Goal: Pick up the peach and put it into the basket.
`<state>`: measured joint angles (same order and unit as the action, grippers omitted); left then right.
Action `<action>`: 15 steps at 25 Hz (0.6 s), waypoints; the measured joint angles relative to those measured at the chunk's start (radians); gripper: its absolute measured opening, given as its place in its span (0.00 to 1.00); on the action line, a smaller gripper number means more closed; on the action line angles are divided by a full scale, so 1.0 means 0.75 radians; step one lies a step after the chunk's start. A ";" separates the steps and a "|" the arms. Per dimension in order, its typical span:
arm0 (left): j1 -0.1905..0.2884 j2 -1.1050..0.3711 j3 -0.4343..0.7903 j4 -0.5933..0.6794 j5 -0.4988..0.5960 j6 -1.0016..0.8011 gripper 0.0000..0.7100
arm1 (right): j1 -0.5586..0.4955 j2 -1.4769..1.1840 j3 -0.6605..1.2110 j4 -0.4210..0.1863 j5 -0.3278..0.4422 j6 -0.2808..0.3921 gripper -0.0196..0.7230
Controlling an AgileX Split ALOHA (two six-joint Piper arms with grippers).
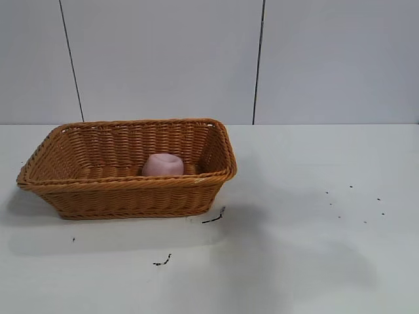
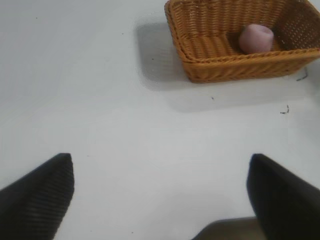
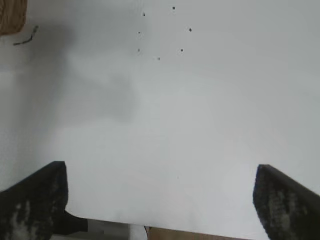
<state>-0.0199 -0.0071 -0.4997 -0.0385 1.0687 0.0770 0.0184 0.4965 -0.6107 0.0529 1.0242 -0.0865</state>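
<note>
Woven wicker, orange-brown, forms the basket [image 1: 127, 171]: rectangular, with flared sides, an open lattice band below a thick braided rim, and tighter weave on the lower walls. It sits on the left half of the white table [image 1: 308, 261] in the exterior view, its base flat on the surface.

Inside the basket lies the peach [image 1: 163, 165], a small pale pink rounded lump with matte skin and a shallow dimple on top. It rests on the basket floor toward the right end, near the front wall, which hides its lower part in the exterior view. The left wrist view shows it likewise inside [image 2: 255, 38], close to one end wall.

Table surface is smooth, matte and white. Small dark marks are present: one squiggle [image 1: 214, 218] just beside the basket's front right corner, another [image 1: 162, 261] nearer the camera, and a scatter of fine specks [image 1: 357, 203] well apart to the right. Behind the table stands a pale panelled wall [image 1: 163, 59] with two dark vertical seams.

Neither arm appears in the exterior view. Left gripper [image 2: 160, 190]: dark ribbed fingers spread wide, nothing between them, over bare table well away from the basket. Right gripper [image 3: 160, 200]: worn, scuffed dark fingers also spread wide and empty, over bare table near the specks.
</note>
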 joint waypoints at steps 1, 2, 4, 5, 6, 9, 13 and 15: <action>0.000 0.000 0.000 0.000 0.000 0.000 0.97 | 0.000 -0.077 0.044 0.000 -0.002 0.000 0.95; 0.000 0.000 0.000 0.000 0.000 0.000 0.97 | 0.000 -0.149 0.092 0.000 -0.003 0.000 0.95; 0.000 0.000 0.000 0.000 0.000 0.000 0.97 | 0.000 -0.261 0.139 -0.005 0.007 0.000 0.95; 0.000 0.000 0.000 0.000 0.000 0.000 0.97 | 0.000 -0.312 0.140 -0.005 0.003 0.000 0.95; 0.000 0.000 0.000 0.000 0.000 0.000 0.97 | 0.000 -0.357 0.142 -0.008 -0.003 0.000 0.95; 0.000 0.000 0.000 0.000 0.000 0.000 0.97 | 0.000 -0.444 0.146 -0.013 -0.007 0.000 0.95; 0.000 0.000 0.000 0.000 0.000 0.000 0.97 | 0.000 -0.535 0.146 -0.016 -0.007 0.000 0.95; 0.000 0.000 0.000 0.000 0.000 0.000 0.97 | 0.000 -0.592 0.148 -0.018 -0.007 0.000 0.95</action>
<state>-0.0199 -0.0071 -0.4997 -0.0385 1.0687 0.0770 0.0184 0.0528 -0.5000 0.0395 1.0188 -0.0865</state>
